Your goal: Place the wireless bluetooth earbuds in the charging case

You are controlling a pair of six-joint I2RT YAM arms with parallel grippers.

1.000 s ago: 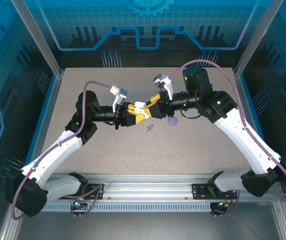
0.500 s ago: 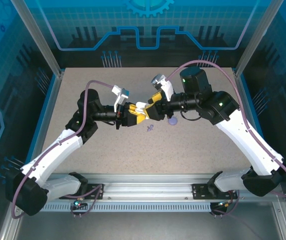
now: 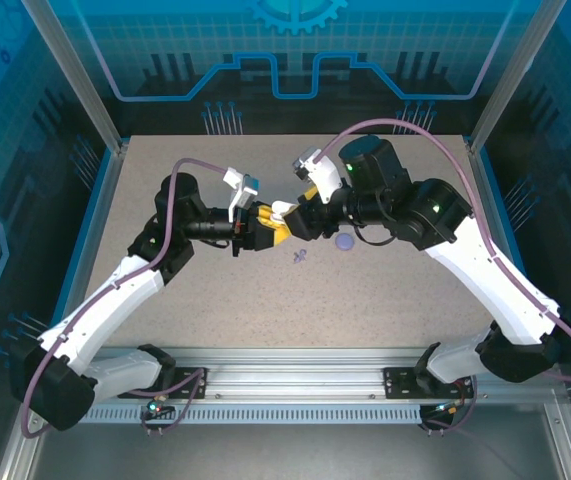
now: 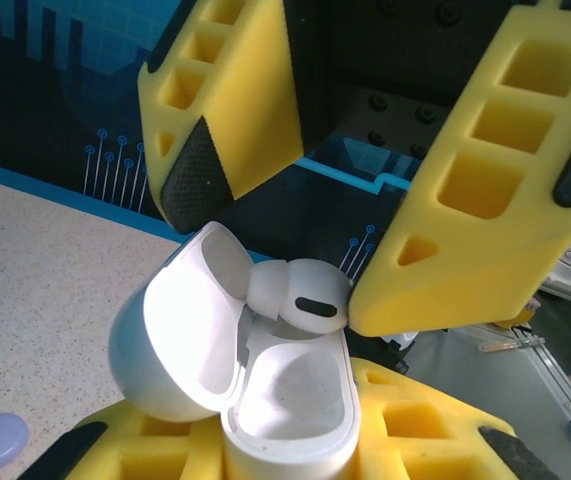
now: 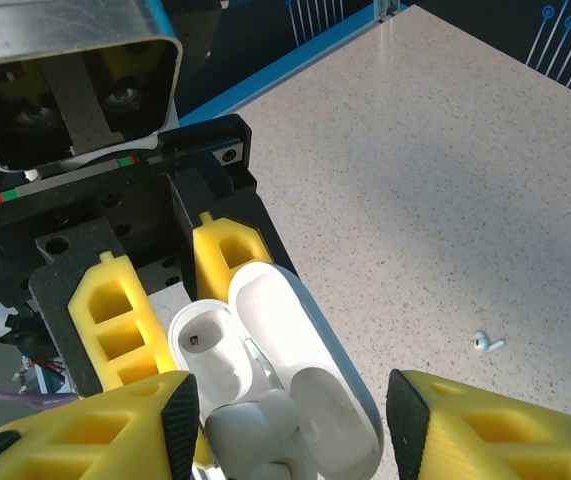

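Top external shows your two claws meeting nose to nose over the middle of the bench [image 3: 165, 310]. Your left claw [image 3: 263, 226] is clamped on the one case [image 4: 285, 410], whose lid [image 4: 180, 330] is swung open to the left in the left wrist view. Your right claw [image 4: 300, 240] stands with its two yellow fingers well apart over the case mouth, and nothing is pinched between them.

You have two earbuds to count for certain. The first earbud [image 4: 300, 300] sits at the case mouth with its head above the rim, touching one finger [image 4: 465, 200] of the right claw and clear of the other. The second earbud [image 5: 487, 342] lies alone on the bare bench, apart from both claws, in the right wrist view.

From above you also see one small pale-lavender piece [image 3: 302, 257] on the bench, just on the near side of the claws. I cannot tell whether it is that same second earbud. One flat purple disc [image 3: 343, 241] lies near it, to its right.
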